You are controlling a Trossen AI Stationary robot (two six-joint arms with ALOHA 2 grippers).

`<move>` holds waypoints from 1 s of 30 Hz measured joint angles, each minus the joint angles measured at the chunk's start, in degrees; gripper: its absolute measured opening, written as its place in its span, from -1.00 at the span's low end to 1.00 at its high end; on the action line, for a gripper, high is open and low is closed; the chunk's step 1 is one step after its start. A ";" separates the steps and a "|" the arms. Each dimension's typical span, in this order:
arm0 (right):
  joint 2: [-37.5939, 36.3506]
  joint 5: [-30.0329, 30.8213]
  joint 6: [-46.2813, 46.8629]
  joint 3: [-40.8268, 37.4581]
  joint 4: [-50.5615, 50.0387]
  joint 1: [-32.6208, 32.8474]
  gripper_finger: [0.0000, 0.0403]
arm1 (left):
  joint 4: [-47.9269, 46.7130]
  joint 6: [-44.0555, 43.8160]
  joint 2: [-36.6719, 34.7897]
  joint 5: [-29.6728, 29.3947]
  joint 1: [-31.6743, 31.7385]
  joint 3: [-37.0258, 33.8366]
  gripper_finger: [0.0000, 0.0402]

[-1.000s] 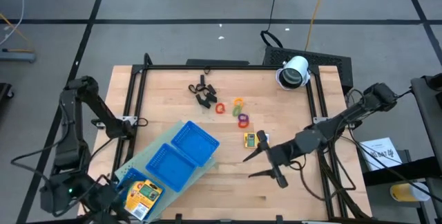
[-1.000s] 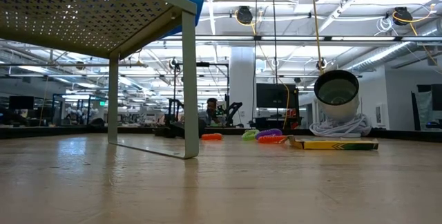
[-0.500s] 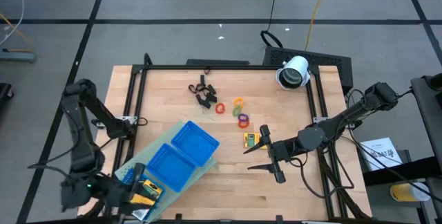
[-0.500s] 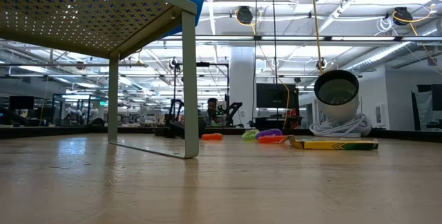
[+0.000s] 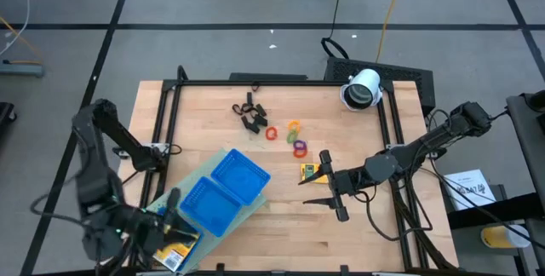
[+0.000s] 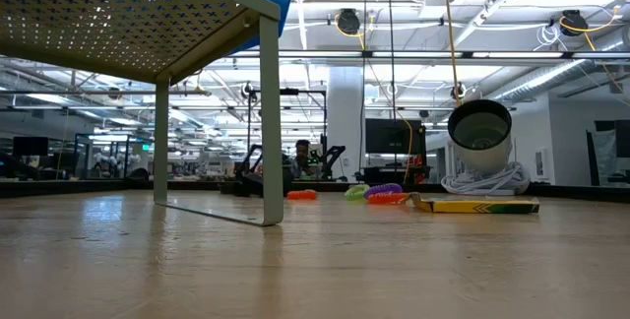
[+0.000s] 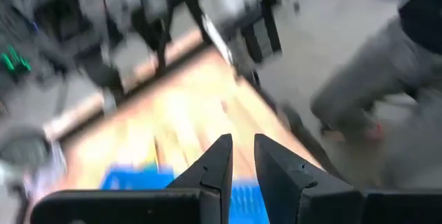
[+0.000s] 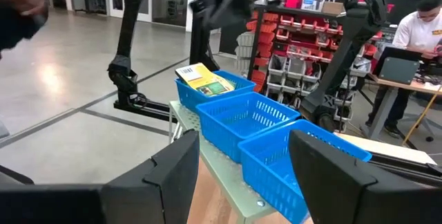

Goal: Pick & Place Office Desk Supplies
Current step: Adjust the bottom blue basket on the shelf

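Observation:
Three blue baskets sit on a green perforated stand at the table's near left. One yellow pack (image 8: pixel 204 79) lies tilted in the near-left basket. My left gripper (image 5: pixel 174 212) hovers above that basket; its fingers (image 7: pixel 242 158) stand a narrow gap apart with nothing between them. A second yellow pack (image 5: pixel 308 172) lies flat on the table. My right gripper (image 5: pixel 329 186) hangs open just right of it, above the table, pointing at the baskets (image 8: pixel 276 127). Black clips (image 5: pixel 249 114) and coloured rings (image 5: pixel 294 138) lie farther back.
A white cylindrical device (image 5: pixel 364 89) stands at the far right corner. The stand's legs (image 6: pixel 271 122) rise from the table at the near left. A black frame (image 5: pixel 281 82) rims the table. Bare wood lies near the front edge, right of the baskets.
My left gripper has swung from beside the baskets' near-left corner toward the table's right and far side, ending over the baskets, and has rolled about its own axis. The yellow pack stays in the basket.

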 joint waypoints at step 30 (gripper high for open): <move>0.00 -0.17 0.00 0.02 -2.56 -3.06 0.05 | -45.52 -61.53 8.03 27.41 -5.94 2.90 -0.64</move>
